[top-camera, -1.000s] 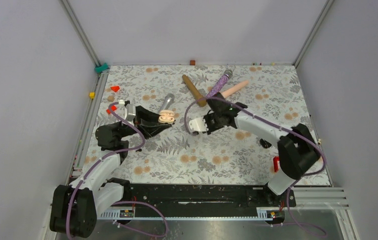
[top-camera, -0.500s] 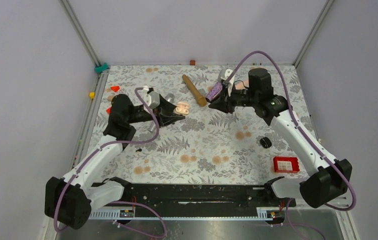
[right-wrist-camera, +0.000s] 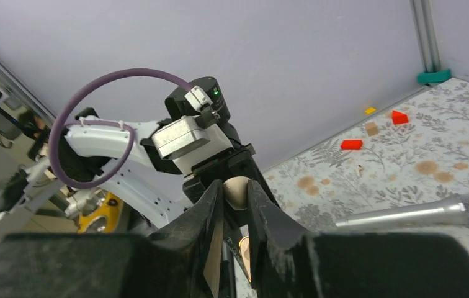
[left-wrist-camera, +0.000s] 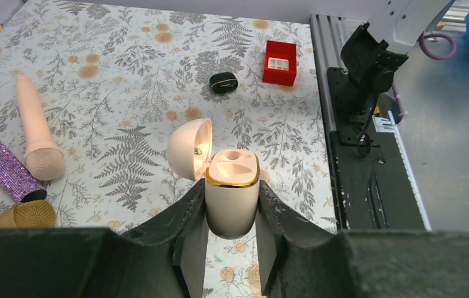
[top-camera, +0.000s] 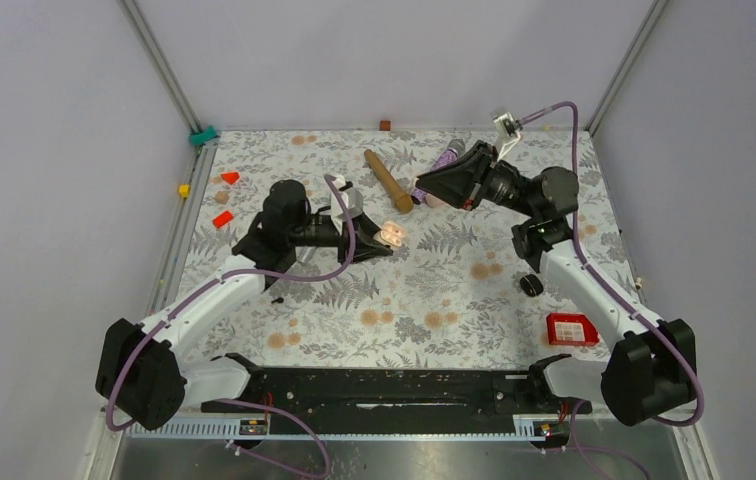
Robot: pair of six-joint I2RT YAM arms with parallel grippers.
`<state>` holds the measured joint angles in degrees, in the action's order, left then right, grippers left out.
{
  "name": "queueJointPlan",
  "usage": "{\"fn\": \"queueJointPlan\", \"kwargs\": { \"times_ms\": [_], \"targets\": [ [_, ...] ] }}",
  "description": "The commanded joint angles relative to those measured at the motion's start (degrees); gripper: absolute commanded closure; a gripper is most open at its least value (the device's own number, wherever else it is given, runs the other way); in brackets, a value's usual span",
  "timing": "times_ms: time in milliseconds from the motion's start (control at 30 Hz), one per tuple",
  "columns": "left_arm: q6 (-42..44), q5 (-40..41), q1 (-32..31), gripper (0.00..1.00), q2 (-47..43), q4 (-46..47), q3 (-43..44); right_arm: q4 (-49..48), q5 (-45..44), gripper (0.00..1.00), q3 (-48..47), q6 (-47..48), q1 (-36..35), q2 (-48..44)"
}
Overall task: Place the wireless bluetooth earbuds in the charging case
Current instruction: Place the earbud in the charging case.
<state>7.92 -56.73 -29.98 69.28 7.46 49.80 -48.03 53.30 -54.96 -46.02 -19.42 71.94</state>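
The charging case is cream with a gold rim and its lid is open. My left gripper is shut on its body and holds it above the mat. In the left wrist view the case sits upright between the fingers and both sockets look empty. My right gripper hovers raised, just behind and to the right of the case, pointing at it. In the right wrist view its jaws stand close with a narrow gap, and the case shows beyond. A cream earbud shows between the right gripper's fingertips.
A round black pebble-like thing and a red box lie at the right. A brown microphone and a purple one lie at the back. A pink microphone lies beside them. A silver microphone lies nearby. Small red blocks sit at the far left.
My left gripper has carried the open case rightward toward the middle. My right arm has risen from the mat and swung to the back right, now pointing at the case.
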Motion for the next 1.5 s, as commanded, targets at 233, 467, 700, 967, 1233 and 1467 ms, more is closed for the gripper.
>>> {"fn": "queueJointPlan", "kwargs": {
  "times_ms": [233, 467, 700, 967, 1233, 1467],
  "targets": [
    [-16.51, 0.36, -0.02, 1.0, 0.2, 16.26, 0.82, -17.23, -3.46, 0.85, 9.01, -11.82, -0.07, -5.31],
    [-19.98, 1.07, -0.03, 1.0, 1.03, 19.79, 0.32, -14.63, -6.32, 0.83, 12.09, -8.98, -4.28, -7.49],
    [-20.32, 1.07, -0.08, 1.0, 0.62, 21.18, -0.54, -15.08, -8.21, 0.83, 11.98, -8.77, -7.34, -4.76],
    [-20.75, -1.17, -0.07, 1.0, 0.25, 23.56, -1.43, -15.26, -8.84, 0.83, 12.57, -7.85, -9.12, -3.71],
    [-23.63, -3.66, -0.08, 1.0, -0.32, 27.74, -2.55, -14.17, -9.63, 0.83, 12.77, -4.87, -10.74, -2.47],
    [-27.2, -4.34, 0.01, 1.0, -0.59, 32.41, -3.43, -13.06, -9.53, 0.83, 12.75, -3.03, -11.71, -2.6]
  ]
}}
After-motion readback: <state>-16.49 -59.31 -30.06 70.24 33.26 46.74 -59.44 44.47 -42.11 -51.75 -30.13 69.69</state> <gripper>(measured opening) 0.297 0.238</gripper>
